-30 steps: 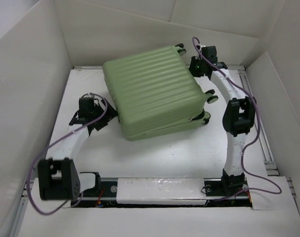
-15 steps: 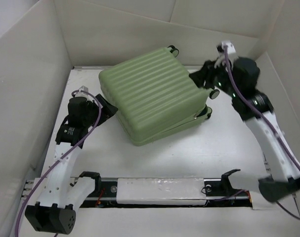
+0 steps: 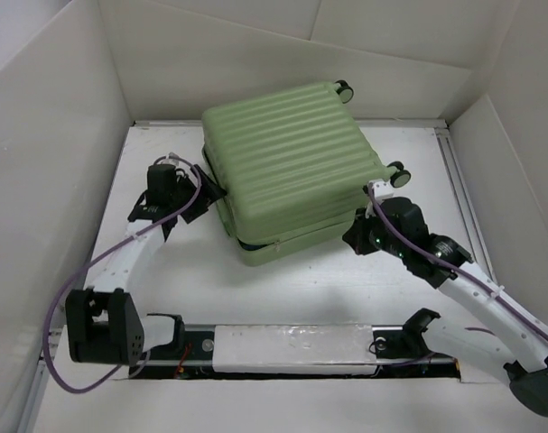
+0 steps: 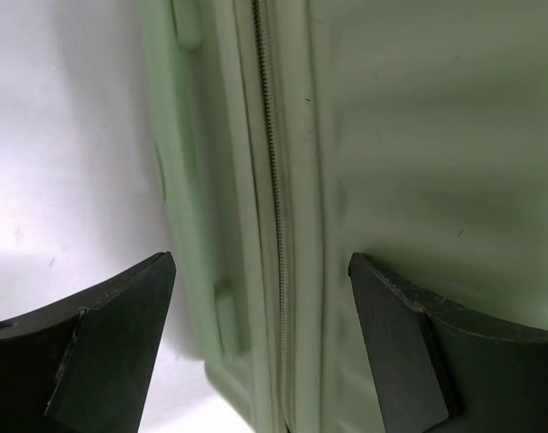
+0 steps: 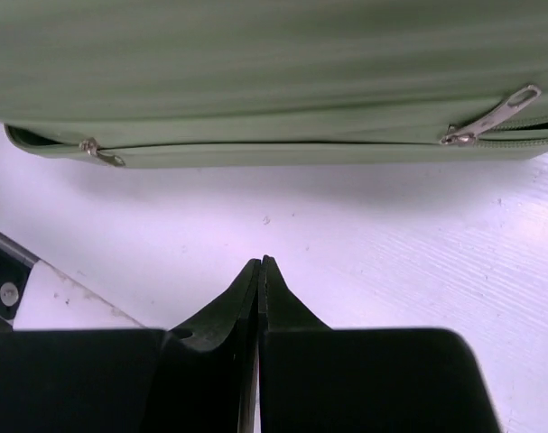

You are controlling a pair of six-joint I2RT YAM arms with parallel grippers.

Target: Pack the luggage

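Note:
The luggage [image 3: 287, 162] is a pale green ribbed suitcase lying flat on the white table, lid down. A thin dark gap shows along its near edge. My left gripper [image 3: 210, 192] is open at the suitcase's left side. In the left wrist view its fingers [image 4: 120, 334] straddle the zipper seam [image 4: 275, 225] of the side wall [image 4: 409, 135]. My right gripper [image 3: 355, 237] is shut and empty, high over the table just off the front right corner. In the right wrist view its tip [image 5: 260, 263] points at the suitcase's edge [image 5: 274, 99], where two metal zipper pulls [image 5: 490, 115] hang.
White walls enclose the table on the left, back and right [image 3: 66, 135]. Black caster wheels [image 3: 399, 173] stick out at the suitcase's right side. A metal rail with the arm bases [image 3: 292, 347] runs along the near edge. Purple cables trail from both arms.
The right arm swung from the back right corner of the suitcase, over it, to its front right corner. The suitcase turned and shifted. The left gripper closed in on its left side.

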